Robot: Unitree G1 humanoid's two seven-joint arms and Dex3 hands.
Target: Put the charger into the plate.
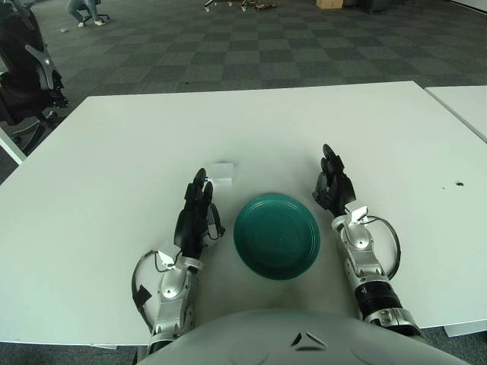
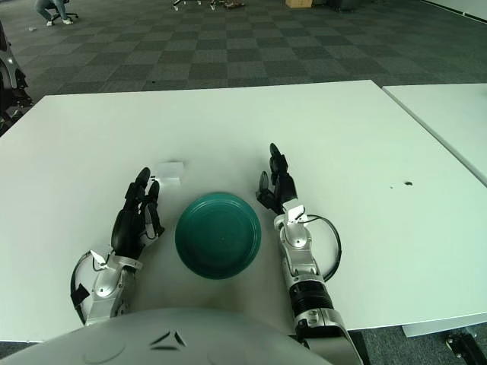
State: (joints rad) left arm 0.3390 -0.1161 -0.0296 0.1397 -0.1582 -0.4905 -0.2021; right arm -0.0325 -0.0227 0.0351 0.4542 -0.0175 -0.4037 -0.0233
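Observation:
A small white charger point(image 1: 221, 173) lies on the white table, just beyond my left hand's fingertips. The dark green plate point(image 1: 276, 235) sits in front of me near the table's front edge, with nothing in it. My left hand point(image 1: 195, 209) shows left of the plate, fingers stretched forward and holding nothing, its tips close to the charger but apart from it. On the plate's right side my right hand point(image 1: 332, 182) has its fingers extended and is also holding nothing.
The white table point(image 1: 251, 129) stretches far beyond the charger. A second white table point(image 1: 464, 103) stands at the right with a narrow gap between. A black office chair point(image 1: 23, 68) is at the far left on the carpet floor.

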